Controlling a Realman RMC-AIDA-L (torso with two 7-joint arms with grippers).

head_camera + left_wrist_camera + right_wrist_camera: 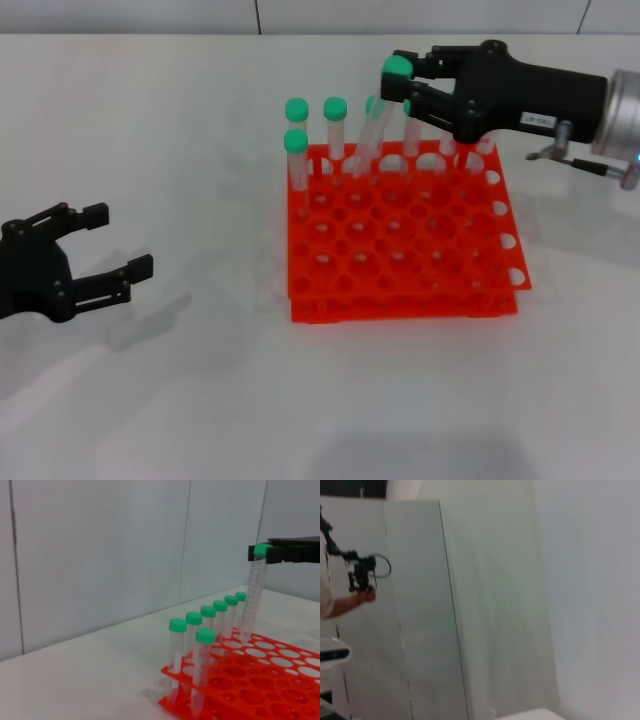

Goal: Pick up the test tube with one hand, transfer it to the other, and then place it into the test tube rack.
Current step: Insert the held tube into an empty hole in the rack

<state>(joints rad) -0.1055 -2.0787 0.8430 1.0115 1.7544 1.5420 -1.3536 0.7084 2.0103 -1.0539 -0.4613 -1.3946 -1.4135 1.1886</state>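
My right gripper (402, 78), black with a white label, is shut on the green cap of a test tube (397, 67). It holds the tube tilted over the back row of the orange-red rack (400, 290). In the left wrist view the tube (254, 592) hangs from the right gripper's fingers (290, 553), with its tip at a hole of the rack (260, 685). My left gripper (118, 241) is open and empty, low over the table to the left of the rack.
Several green-capped tubes (335, 110) stand upright in the rack's back row and left corner (204, 636). The table (200, 400) is white. The right wrist view shows pale walls, and a person's arm and a black robot arm far off.
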